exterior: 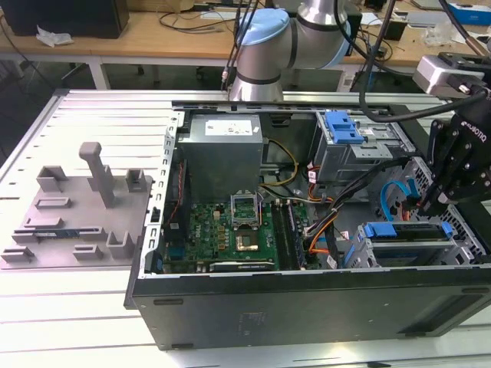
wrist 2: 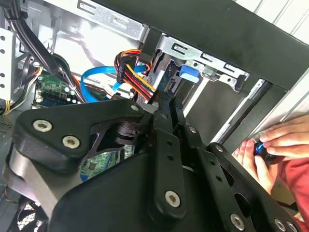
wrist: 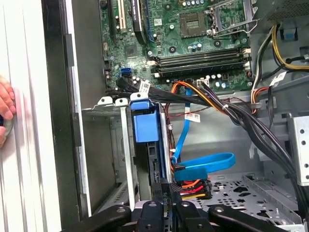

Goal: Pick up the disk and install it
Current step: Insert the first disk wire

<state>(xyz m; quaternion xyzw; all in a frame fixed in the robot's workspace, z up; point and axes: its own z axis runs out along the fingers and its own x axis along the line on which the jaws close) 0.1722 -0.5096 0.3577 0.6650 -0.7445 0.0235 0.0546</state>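
Disk [exterior: 406, 230] lies in the grey metal drive cage [exterior: 462, 247] at the near corner of the computer case on the exterior view's right, its bright blue caddy end turned toward the motherboard; in both wrist views [wrist: 147, 130] [wrist 2: 186, 72] it appears edge-on between the cage walls. A white slatted table [exterior: 77, 322] carries everything. The black computer case [exterior: 291, 307] lies on its side with its interior open upward. The robot arm [exterior: 265, 38] rises behind the far side of the case and reaches over to the exterior view's right. A grey fixture tray [exterior: 69, 222] with upright pegs rests on the table to the exterior view's left, just beside the case. Inside the case, the power supply [exterior: 222, 149] sits at the far side and the green motherboard [exterior: 230, 230] nearer. A grey drive bay [exterior: 360, 153] with a blue latch [exterior: 343, 126] on top stands beyond the cage. The gripper [exterior: 424, 205] [wrist: 165, 186] [wrist 2: 169, 104] reaches down to the disk's rear end; whether it clamps the disk or merely meets it cannot be told. A blue data cable [wrist: 203, 164] and a red, orange and yellow power cable bundle [wrist 2: 133, 72] run just beside it. A person's hand [wrist 2: 285, 140] [wrist: 5, 106], with a red sleeve [wrist 2: 295, 181], rests outside the case wall.
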